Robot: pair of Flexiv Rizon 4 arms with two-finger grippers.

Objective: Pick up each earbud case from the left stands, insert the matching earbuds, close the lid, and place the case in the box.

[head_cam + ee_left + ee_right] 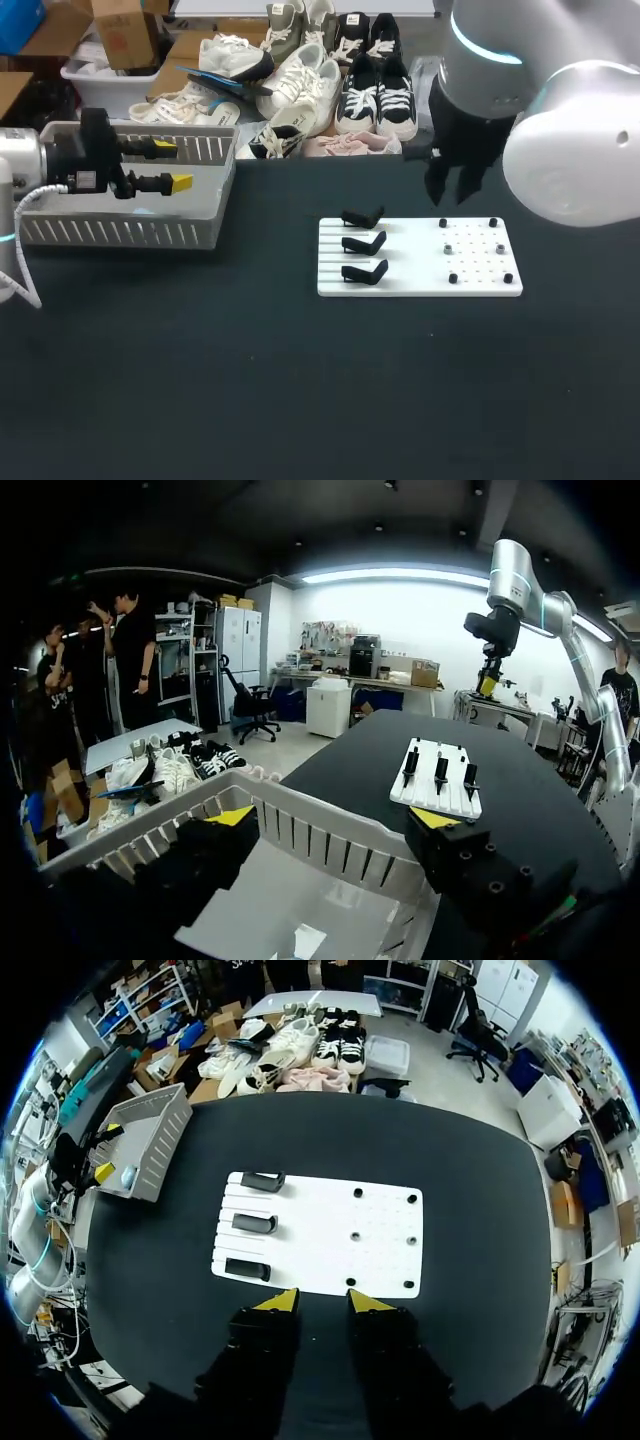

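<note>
Both grippers open, holding nothing.
The left gripper (172,166) hangs spread wide over the box (120,232). The head and wrist views show a small pale object (128,1173) on its floor. The right gripper (316,1302), tips slightly apart, hovers above the board (320,1230) and stands (255,1223).

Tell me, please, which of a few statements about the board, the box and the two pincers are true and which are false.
1. Three black stands sit on the white board. True.
2. The right pincer is shut on one of the stands. False: it is open above the board and holds nothing.
3. The left pincer hangs over the grey box. True.
4. The box is on the board's right. False: it stands to the board's left, on the left arm's side.
5. The left pincer is shut. False: its yellow tips stand apart with nothing between them.
</note>
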